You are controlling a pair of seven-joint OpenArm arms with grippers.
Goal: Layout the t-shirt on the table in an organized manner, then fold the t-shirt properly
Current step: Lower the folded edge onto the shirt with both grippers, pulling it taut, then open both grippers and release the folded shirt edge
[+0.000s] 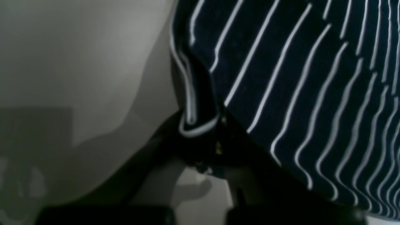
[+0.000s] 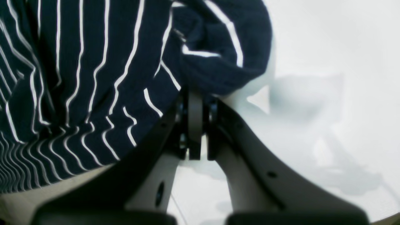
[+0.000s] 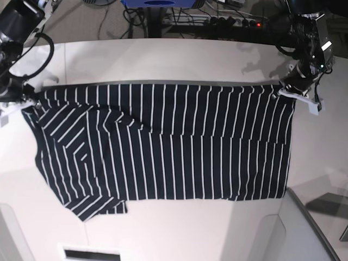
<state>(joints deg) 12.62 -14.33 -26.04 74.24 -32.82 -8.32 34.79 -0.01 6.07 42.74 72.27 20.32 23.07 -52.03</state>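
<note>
The dark navy t-shirt with thin white stripes lies spread wide on the white table, a sleeve folded at its lower left. My left gripper is shut on the shirt's far right corner. In the left wrist view the gripper pinches the hem of the shirt just above the table. My right gripper is shut on the far left corner. In the right wrist view the gripper clamps a bunched fold of the shirt over the table.
Cables and a power strip lie on the floor behind the table. A grey raised panel sits at the front right corner. A white slotted part shows at the front edge.
</note>
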